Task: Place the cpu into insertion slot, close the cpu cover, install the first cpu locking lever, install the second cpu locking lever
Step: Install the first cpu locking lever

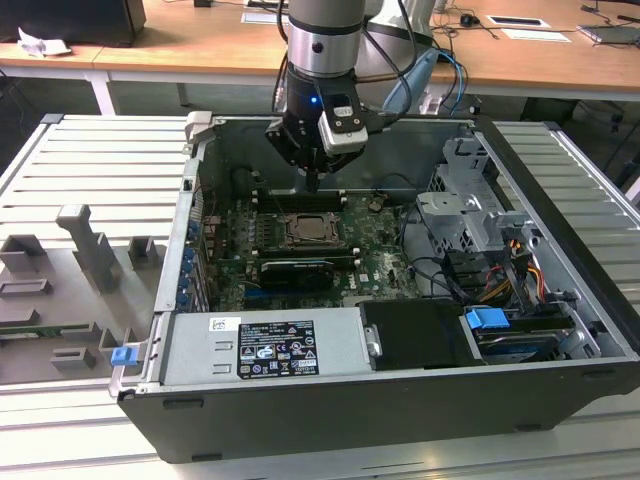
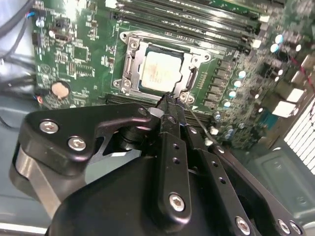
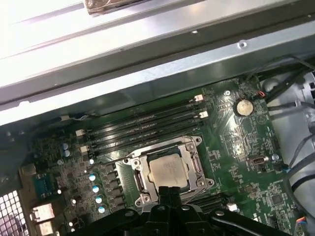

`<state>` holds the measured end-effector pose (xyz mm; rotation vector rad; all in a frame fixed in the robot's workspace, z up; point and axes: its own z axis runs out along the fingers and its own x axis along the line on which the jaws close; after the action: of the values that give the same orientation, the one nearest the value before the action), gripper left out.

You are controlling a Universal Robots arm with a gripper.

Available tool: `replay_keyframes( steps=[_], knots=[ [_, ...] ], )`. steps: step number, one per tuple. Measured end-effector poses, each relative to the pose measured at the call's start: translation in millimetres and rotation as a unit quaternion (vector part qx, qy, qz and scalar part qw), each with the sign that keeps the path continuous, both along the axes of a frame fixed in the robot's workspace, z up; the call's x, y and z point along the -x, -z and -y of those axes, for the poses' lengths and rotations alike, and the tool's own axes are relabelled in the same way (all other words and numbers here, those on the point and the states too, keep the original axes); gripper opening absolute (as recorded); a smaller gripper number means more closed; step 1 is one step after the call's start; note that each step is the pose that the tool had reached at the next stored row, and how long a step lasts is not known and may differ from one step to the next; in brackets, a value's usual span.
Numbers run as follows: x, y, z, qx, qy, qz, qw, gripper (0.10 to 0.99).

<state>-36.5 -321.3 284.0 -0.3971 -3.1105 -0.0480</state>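
Tool (image 2: 170,100) over cpu (image 2: 158,73), print (image 2: 153,69) unreadable

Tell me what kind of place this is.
Most likely a robotics lab or test workshop: an open computer case sits on a slatted metal table, grey fixture blocks stand beside it, and wooden desks run behind.

No text can be read. In the exterior view a black label (image 1: 275,347) with white print and symbols lies on the grey power supply box (image 1: 340,335) along the computer case's (image 1: 400,420) near edge. A small white sticker (image 1: 222,323) sits just beside it. Both are too small to make out. In the second wrist view, tiny white lettering on the green motherboard (image 2: 74,54) and the pale top of the cpu (image 2: 158,73) are equally illegible.
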Motion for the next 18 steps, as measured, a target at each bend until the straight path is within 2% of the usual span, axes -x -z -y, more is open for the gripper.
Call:
replay_keyframes(
  steps=[2,5,10,12,14,18],
  knots=[
    [0.0,0.0,0.0,0.0,-0.019,0.0,0.9998,0.106],
    [0.0,0.2,0.0,0.0,-0.057,0.0,0.9984,0.106],
    [0.5,0.8,0.0,0.0,-0.108,0.0001,0.9941,0.106],
    [6.1,1.4,0.0,0.0,-0.111,0.0,0.9938,0.106],
    [17.3,2.7,0.0,0.0,-0.111,0.0,0.9938,0.106],
    [24.7,5.8,0.0,-0.0002,-0.111,0.0,0.9938,0.106]
  ],
)
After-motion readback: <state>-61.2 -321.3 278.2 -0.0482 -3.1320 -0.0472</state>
